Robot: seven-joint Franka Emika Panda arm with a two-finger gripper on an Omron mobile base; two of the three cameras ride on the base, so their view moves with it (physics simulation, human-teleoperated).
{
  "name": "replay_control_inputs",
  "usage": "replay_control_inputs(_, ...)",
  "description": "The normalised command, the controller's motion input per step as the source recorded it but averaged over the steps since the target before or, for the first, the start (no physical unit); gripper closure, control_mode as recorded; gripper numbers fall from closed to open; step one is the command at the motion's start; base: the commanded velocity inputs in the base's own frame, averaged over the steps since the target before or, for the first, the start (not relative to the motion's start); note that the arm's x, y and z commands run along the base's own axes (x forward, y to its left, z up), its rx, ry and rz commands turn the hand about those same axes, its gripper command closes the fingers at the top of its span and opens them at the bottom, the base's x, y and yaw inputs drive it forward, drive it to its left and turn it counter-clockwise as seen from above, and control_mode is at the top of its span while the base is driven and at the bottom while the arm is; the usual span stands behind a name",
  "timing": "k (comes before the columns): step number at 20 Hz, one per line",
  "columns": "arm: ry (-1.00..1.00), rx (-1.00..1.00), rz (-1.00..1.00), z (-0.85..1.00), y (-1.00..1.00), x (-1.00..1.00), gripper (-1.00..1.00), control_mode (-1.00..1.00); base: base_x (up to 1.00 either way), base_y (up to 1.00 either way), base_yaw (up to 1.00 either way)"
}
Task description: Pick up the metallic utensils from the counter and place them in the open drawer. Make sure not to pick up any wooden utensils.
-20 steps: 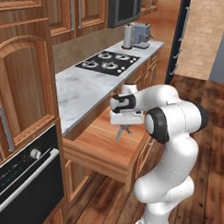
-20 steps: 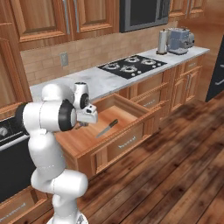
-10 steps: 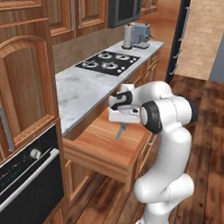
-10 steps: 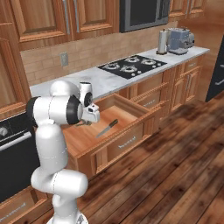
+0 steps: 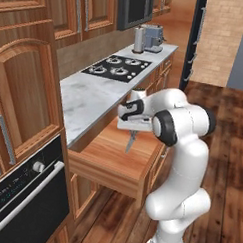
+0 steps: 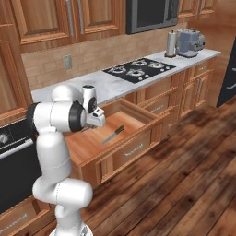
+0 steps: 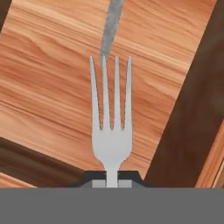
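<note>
One metallic utensil, the small all-silver fork (image 7: pixel 111 116), is clamped by its neck between the two dark finger tips of the two-finger gripper (image 7: pixel 112 178), tines pointing away from the hand; the jaws are clenched on the fork, which the gripper (image 5: pixel 133 130) holds roughly level over the wide shallow wooden drawer (image 5: pixel 109 165). The grip at the neck lets the long tines clear the drawer walls and point out over the light-brown floor (image 7: pixel 52 83), so a release would probably drop the fork inside and not on the dark rim crossing the hand view. Beyond the tines, the silver blade of the kitchen knife (image 7: pixel 110 26) lies on the drawer floor; in the right base view the knife (image 6: pixel 113 135) rests flat and diagonal within the open drawer (image 6: pixel 138 148), dark handle toward the far side, so that item already appears stowed. Farther back, the white-grey marble top (image 5: pixel 89 94) carries the black stove (image 5: pixel 116 66), with a blue-grey coffee machine at the far end. Compared with the earlier frames, the base views are unchanged in framing, while the arm has raised and folded its elbow and drawn the hand nearer the counter edge, with the fork now above the near part of the drawer; the knife has not shifted.
</note>
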Motion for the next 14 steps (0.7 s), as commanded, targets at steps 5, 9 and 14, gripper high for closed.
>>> replay_control_inputs(5, -0.29, 0.00, 0.04, -0.06, 0.00, -0.01, 1.00, -1.00, 0.00, 0.00, 0.00)
replay_control_inputs(9, -0.17, 0.00, 0.00, -0.33, 0.00, 0.17, 1.00, -1.00, 0.00, 0.00, 0.00)
replay_control_inputs(14, -0.09, 0.00, 0.00, -0.47, 0.00, 0.25, 1.00, -1.00, 0.00, 0.00, 0.00)
